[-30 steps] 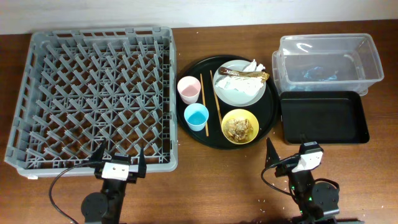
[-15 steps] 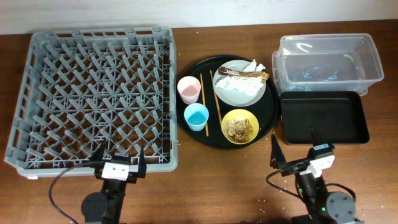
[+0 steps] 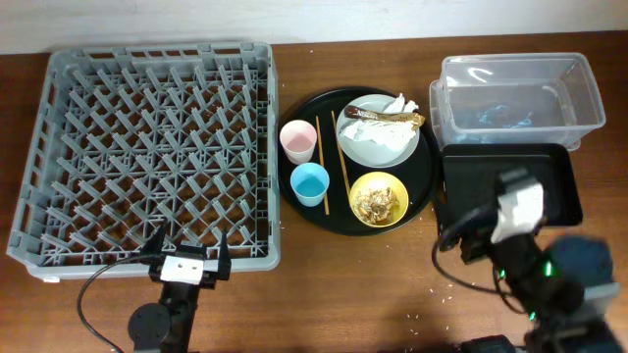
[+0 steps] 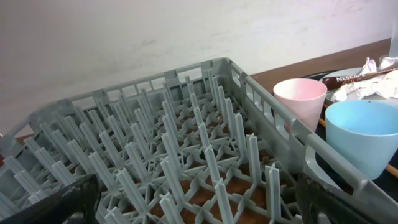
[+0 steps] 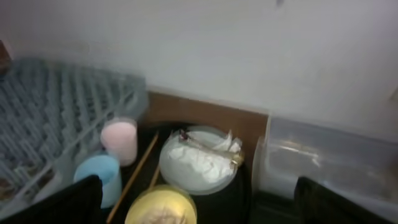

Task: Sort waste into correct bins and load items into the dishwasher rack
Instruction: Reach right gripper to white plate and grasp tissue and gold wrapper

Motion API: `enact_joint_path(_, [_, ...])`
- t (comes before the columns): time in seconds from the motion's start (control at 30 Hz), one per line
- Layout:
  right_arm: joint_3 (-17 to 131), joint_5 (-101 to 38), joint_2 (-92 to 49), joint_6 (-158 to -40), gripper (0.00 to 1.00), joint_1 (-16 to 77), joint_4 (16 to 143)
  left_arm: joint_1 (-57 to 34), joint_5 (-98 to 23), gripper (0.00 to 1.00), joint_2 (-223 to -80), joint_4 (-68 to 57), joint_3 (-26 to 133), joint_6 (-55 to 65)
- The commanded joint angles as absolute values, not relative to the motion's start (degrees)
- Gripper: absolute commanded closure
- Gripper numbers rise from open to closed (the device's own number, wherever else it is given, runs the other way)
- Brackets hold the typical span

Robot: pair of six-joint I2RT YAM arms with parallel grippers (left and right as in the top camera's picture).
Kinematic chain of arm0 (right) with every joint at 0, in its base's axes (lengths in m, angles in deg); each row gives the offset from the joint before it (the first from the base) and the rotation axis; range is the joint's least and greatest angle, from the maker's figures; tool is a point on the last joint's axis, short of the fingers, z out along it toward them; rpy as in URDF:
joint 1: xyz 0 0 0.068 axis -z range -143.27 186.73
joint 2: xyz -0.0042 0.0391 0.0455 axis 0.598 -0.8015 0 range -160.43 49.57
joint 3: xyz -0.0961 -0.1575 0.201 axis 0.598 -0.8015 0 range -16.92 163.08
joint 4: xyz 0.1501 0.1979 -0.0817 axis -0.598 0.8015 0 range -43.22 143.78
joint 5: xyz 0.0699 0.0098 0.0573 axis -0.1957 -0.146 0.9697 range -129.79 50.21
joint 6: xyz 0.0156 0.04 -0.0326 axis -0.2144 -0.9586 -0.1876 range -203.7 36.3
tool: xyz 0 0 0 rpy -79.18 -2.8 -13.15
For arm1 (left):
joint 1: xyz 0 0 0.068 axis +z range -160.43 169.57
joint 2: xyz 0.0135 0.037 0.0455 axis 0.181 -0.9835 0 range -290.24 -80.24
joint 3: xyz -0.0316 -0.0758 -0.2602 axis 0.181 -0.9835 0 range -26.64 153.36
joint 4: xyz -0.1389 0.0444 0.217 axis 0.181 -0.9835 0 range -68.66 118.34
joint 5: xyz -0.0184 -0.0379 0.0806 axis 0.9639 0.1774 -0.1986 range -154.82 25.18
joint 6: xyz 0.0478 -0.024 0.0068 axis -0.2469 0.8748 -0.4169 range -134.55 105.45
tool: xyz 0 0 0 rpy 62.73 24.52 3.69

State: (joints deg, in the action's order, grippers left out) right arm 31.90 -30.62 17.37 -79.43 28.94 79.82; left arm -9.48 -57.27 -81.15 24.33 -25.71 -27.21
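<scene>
A grey dishwasher rack (image 3: 147, 147) fills the left of the table. On a round black tray (image 3: 424, 191) sit a pink cup (image 3: 297, 140), a blue cup (image 3: 310, 183), two chopsticks (image 3: 340, 155), a yellow bowl (image 3: 379, 199) with brown scraps, and a pale plate (image 3: 378, 142) bearing a white napkin (image 3: 397, 104) and a brown-gold wrapper (image 3: 385, 116). A clear tub (image 3: 520, 93) and a shallow black tray (image 3: 510, 184) stand at the right. My left gripper (image 3: 188, 253) is open at the rack's near edge. My right gripper (image 3: 466, 230) is open, raised near the black tray's left edge.
The rack's near wall and pegs (image 4: 205, 155) lie directly ahead of the left gripper. In the right wrist view the plate (image 5: 199, 163), the bowl (image 5: 163, 205) and the tub (image 5: 323, 158) lie ahead, blurred. A wall runs along the table's far edge.
My right arm has lifted from its low pose at the front edge and moved up toward the black tray and round tray. The left arm has not moved.
</scene>
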Motion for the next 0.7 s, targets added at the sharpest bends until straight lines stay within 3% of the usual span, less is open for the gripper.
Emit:
enact_joint_path(0.0, [45.34, -25.47, 4.34, -78.97, 0.02, 28.43, 87.14, -9.13, -56.7, 0.01, -80.6, 24.42, -26.11, -27.91])
enact_joint_path(0.23, [71.72, -23.22, -23.92, -76.21, 0.02, 28.43, 104.08, -9.13, -56.68, 0.01, -80.6, 24.42, -26.11, -27.91])
enact_joint_path(0.53, [75.66, -20.66, -45.3, -76.21, 0.01, 28.43, 91.82, -9.13, -56.7, 0.01, -80.65, 24.42, -26.11, -27.91])
enact_joint_path(0.67, [75.68, -24.99, -52.77, -83.23, 0.08, 28.43, 86.09, -9.13, -56.7, 0.01, -80.65, 24.42, -26.11, -27.91])
